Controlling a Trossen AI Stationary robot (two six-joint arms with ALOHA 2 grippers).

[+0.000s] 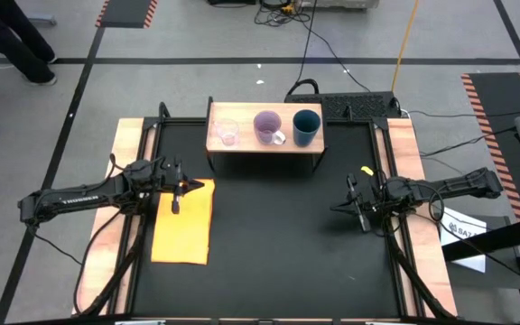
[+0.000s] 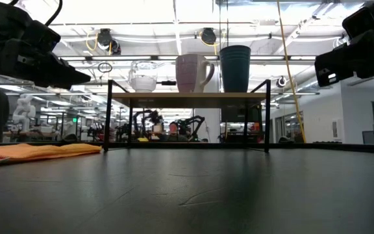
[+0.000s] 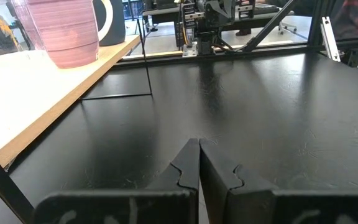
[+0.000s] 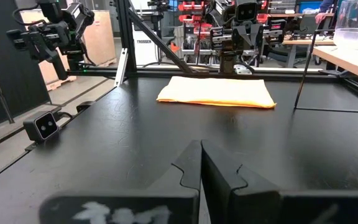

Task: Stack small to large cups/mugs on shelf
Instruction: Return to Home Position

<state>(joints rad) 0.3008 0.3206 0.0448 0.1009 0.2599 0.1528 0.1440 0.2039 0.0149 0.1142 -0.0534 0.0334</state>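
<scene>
Here we see the left end effector (image 1: 186, 185) hanging near the counter's (image 1: 278, 253) left edge, over a rear corner of the yellow-orange mat (image 1: 184, 226), its fingers pressed together on nothing. At the middle of the rear edge stands the shelf (image 1: 242, 146). On it, from its left end to its right, stand the clear glass cup (image 1: 227, 132), the purple mug (image 1: 267, 126) and the teal-blue cup (image 1: 306, 127), all upright. Near the right edge hangs the right end effector (image 1: 343, 208), fingers likewise together and empty.
</scene>
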